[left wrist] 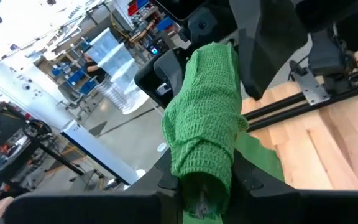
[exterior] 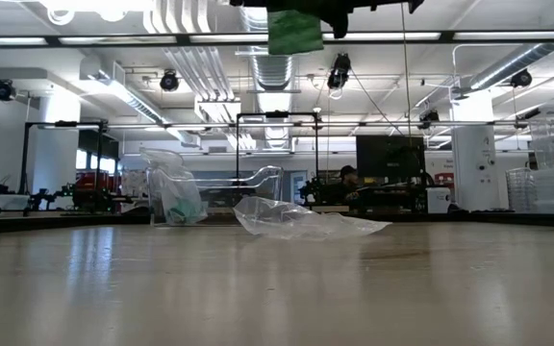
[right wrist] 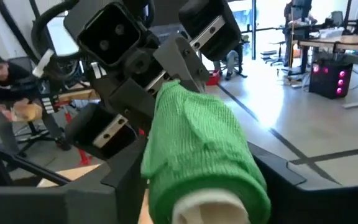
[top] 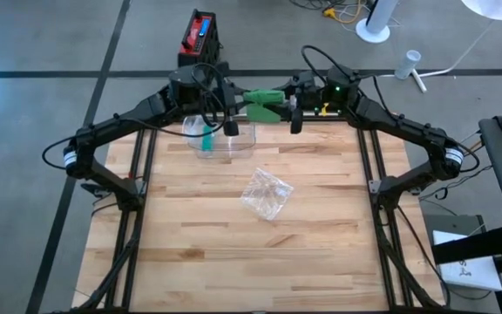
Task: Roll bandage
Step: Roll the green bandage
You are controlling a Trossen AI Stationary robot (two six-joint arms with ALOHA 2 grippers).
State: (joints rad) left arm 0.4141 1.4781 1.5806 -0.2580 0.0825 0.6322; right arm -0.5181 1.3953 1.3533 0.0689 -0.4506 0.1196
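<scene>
The bandage (top: 262, 94) is a green mesh roll on a pale core, held level high above the table's far edge between my two grippers. My left gripper (left wrist: 204, 183) is shut on the end nearer the table's left. My right gripper (right wrist: 204, 186) faces it from the right. Its fingers (left wrist: 263, 50) stand open on either side of the roll's other end (right wrist: 210, 205), and I cannot tell whether they touch it. In the low view the bandage (exterior: 294, 29) shows at the top under the dark grippers. My left gripper pinches the roll's left end (left wrist: 199, 165) between its two fingers. They come in level from the table's left and lie along the roll. The roll sticks out beyond them, clear of the table, and a loose green strip (left wrist: 260, 155) hangs beneath it.
A clear plastic box (top: 220, 139) with a teal item inside stands at the table's far side, below the grippers. A crumpled clear wrapper (top: 266, 194) lies near the table's middle. A red and black box (top: 200, 35) sits on the floor beyond the table. People show in the room behind.
</scene>
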